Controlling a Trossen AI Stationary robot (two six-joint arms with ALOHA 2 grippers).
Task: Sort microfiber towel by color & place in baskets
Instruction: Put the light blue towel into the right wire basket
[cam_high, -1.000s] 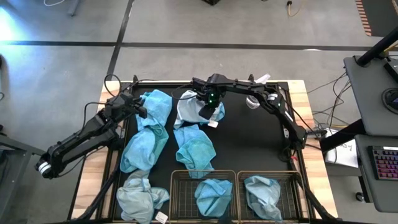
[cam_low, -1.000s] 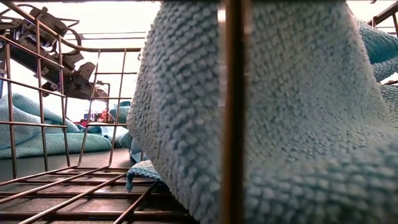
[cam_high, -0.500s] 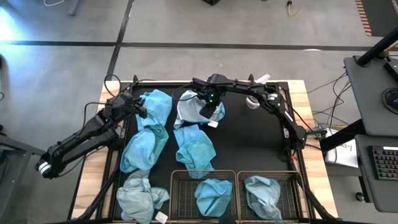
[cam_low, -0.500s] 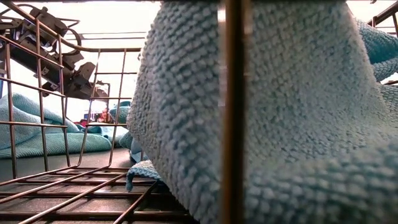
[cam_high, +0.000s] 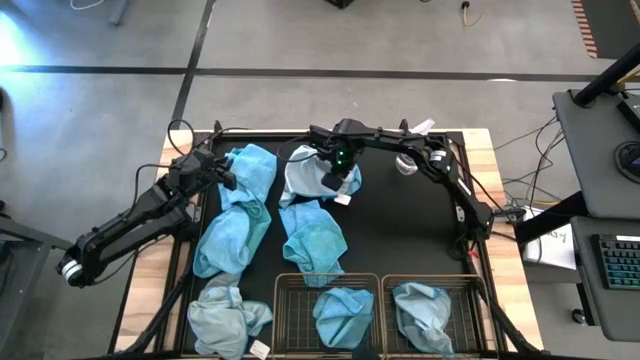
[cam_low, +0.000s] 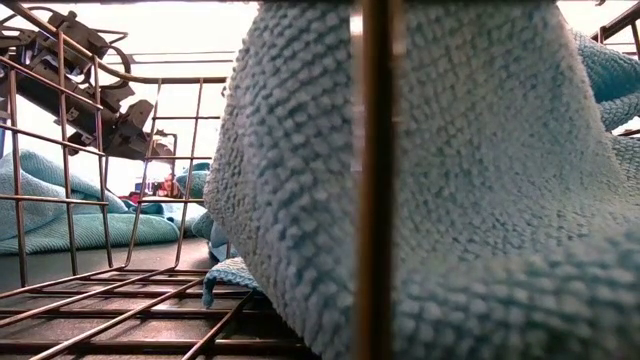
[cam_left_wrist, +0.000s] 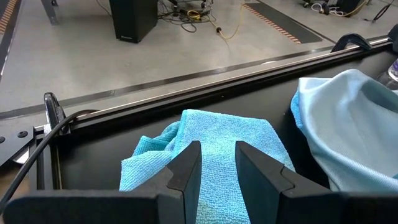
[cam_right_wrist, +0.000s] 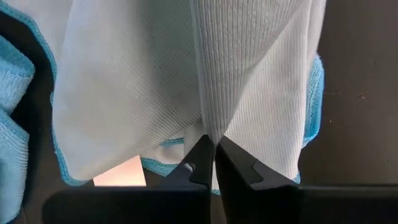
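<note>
Nearest the camera edge, two dark bronze wire-mesh baskets each hold a towel: a turquoise one in the left, a paler one in the right. Beyond them several turquoise and grey-blue microfiber towels lie loose on the black mat. Farther back, the right gripper pinches a ridge of the pale grey-blue ribbed towel; its fingers meet on the fold. The pinch looks thin, so the cloth could slip free on lifting. The left gripper hovers partly spread over a bright turquoise towel, unchanged.
</note>
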